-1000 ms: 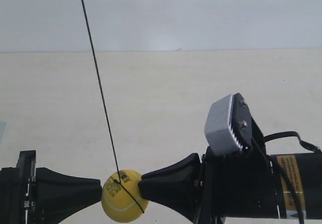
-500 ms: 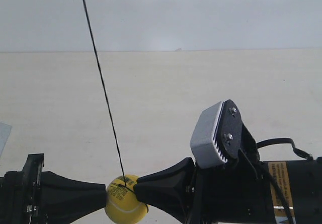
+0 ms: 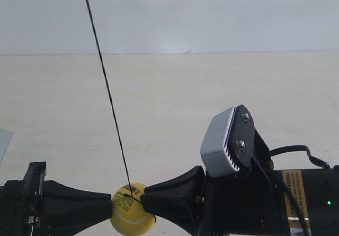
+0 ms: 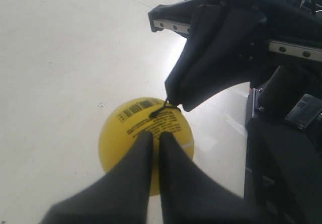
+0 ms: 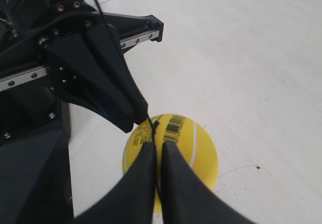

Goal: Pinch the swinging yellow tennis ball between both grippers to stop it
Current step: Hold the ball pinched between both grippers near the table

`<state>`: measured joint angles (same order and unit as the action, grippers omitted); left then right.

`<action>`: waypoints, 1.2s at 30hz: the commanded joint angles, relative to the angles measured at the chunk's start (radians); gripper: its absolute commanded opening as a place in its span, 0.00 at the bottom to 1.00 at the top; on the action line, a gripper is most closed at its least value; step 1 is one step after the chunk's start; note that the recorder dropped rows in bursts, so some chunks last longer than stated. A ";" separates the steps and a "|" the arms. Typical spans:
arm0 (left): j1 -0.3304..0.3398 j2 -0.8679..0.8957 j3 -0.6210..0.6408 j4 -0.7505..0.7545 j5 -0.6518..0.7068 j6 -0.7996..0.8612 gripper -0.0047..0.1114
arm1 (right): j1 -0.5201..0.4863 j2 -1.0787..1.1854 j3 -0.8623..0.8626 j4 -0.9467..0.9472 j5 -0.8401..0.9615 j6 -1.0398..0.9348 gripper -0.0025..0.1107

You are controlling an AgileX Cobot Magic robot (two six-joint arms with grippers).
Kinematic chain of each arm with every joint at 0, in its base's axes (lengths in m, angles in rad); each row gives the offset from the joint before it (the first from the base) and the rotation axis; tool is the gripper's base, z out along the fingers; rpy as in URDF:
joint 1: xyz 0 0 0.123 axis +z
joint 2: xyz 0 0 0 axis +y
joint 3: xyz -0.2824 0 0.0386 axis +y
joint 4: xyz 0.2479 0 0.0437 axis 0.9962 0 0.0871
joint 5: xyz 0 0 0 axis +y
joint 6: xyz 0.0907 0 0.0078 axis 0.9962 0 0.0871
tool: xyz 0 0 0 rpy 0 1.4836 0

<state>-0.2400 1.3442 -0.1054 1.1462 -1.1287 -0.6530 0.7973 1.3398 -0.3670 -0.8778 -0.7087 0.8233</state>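
Note:
The yellow tennis ball (image 3: 130,217) hangs low on its thin black string (image 3: 106,87), held between two black pointed grippers. The gripper at the exterior view's left (image 3: 108,207) touches one side of the ball. The gripper at the exterior view's right (image 3: 145,193), under a grey ribbed block (image 3: 220,143), touches the other side. In the left wrist view my left gripper (image 4: 156,133) is shut, its tips against the ball (image 4: 121,133), with the other gripper (image 4: 211,58) opposite. My right gripper (image 5: 157,144) is likewise shut, tips on the ball (image 5: 198,143), facing the other gripper (image 5: 100,73).
A pale, flat surface (image 3: 169,103) lies beneath and stretches back to a grey wall. A corner of a pale object (image 3: 2,140) shows at the exterior view's left edge. A black cable (image 3: 296,150) loops over the arm at the exterior view's right.
Over the last second both grippers and the ball sank lower, and the arm at the exterior view's right shifted leftward. In the last half second nothing moved.

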 commanded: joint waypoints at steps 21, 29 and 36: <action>-0.004 0.005 0.000 -0.085 0.082 0.052 0.08 | 0.002 -0.004 -0.004 0.009 0.108 -0.059 0.02; -0.004 0.005 0.002 -0.118 0.128 0.065 0.08 | 0.002 -0.004 -0.004 0.011 0.108 -0.072 0.02; -0.004 0.005 0.006 -0.122 0.203 0.065 0.08 | 0.002 -0.004 -0.004 0.011 0.164 -0.072 0.02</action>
<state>-0.2400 1.3442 -0.1037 1.0404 -0.9386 -0.5939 0.7973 1.3398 -0.3670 -0.8700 -0.5781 0.7611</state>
